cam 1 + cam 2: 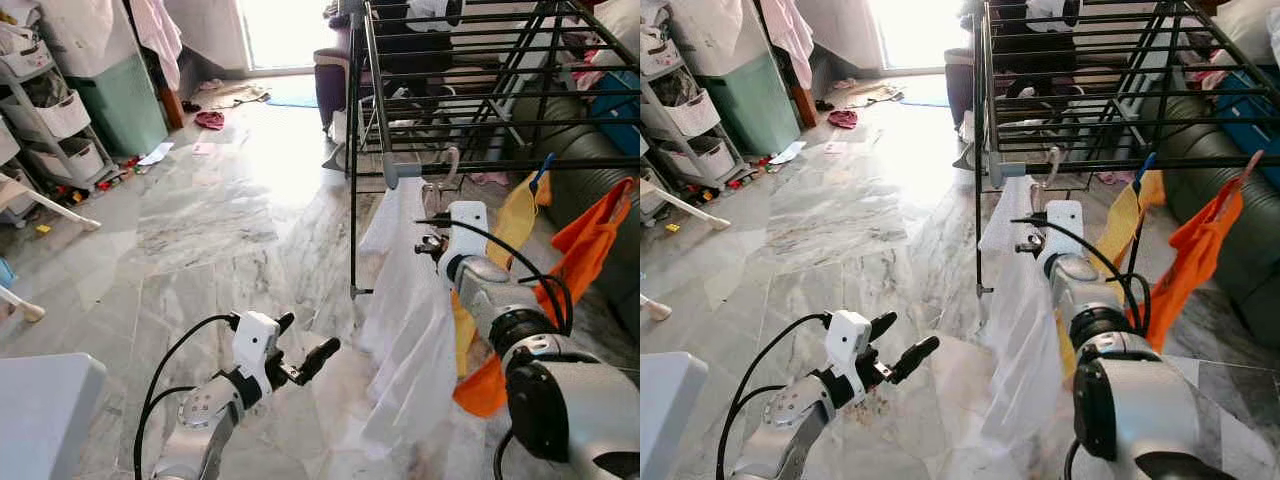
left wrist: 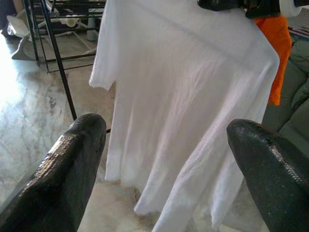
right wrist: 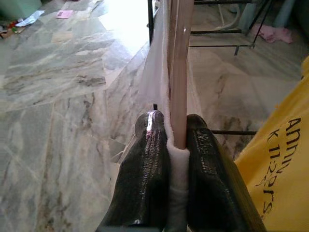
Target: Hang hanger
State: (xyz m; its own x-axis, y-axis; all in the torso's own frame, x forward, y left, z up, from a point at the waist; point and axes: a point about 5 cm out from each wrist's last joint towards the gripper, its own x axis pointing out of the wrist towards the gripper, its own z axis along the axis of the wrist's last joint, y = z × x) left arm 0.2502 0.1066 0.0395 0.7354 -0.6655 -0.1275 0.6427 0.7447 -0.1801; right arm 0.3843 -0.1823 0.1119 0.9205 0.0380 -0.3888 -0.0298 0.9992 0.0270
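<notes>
Two grippers: right gripper (image 3: 176, 145) jaws pinching hanger (image 3: 179, 67) beside yellow shirt (image 3: 280, 159), left gripper (image 1: 300, 352) jaws spread

light: bright daylight from doorway (image 1: 285, 30), blown out | glare: white sheen on marble floor (image 1: 250, 170) | shadows: soft | focus: head views sharp; left wrist view slightly soft
</notes>
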